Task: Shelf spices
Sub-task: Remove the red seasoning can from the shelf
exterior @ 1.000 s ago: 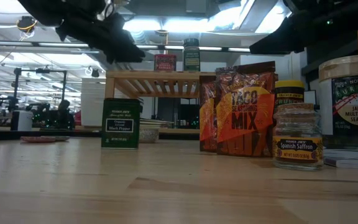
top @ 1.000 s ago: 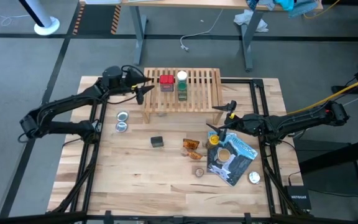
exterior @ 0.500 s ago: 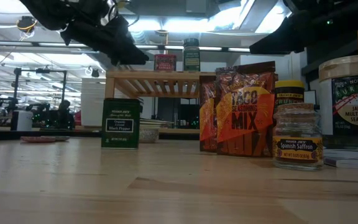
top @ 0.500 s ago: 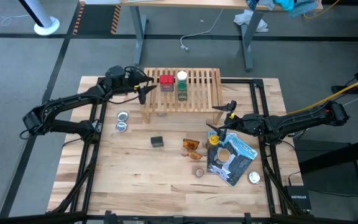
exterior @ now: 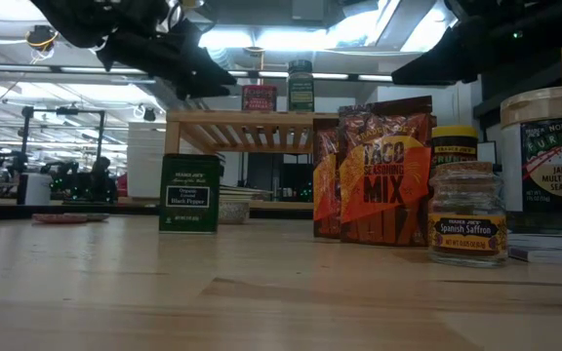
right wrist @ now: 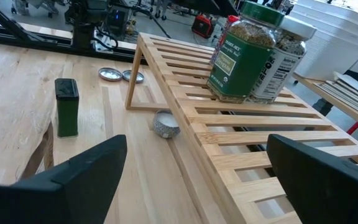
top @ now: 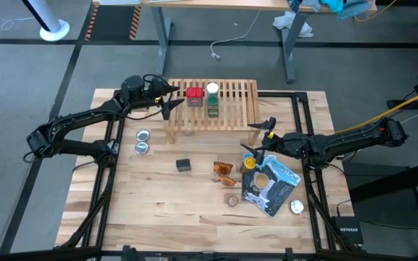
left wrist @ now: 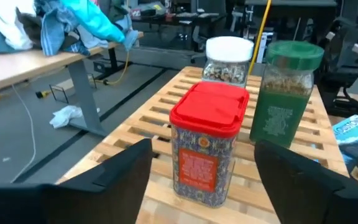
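Observation:
The light-wood slatted shelf [top: 212, 109] carries a red-capped jar [top: 194, 95], a white-capped jar [top: 212, 88] and a green-capped jar [top: 213, 102], all upright. My left gripper [top: 167, 101] is open at the shelf's left end. In the left wrist view its fingers stand on either side of the red-capped jar [left wrist: 207, 149] without touching it. My right gripper [top: 260, 138] waits open by the shelf's right leg. On the table stand the dark tin [top: 183, 165], orange packets [top: 223, 170], a yellow-capped jar [top: 250, 162] and a tan-capped jar [top: 232, 199].
Two flat silver discs [top: 142, 141] lie left of the shelf. A blue-and-black book [top: 271, 183] lies at right with a jar [top: 262, 180] on it, and a white cap [top: 297, 206] is beyond it. A small round bowl [right wrist: 165, 123] sits under the shelf.
My left gripper has risen a little at the shelf's left end and stayed open. The jars and my right arm have kept still.

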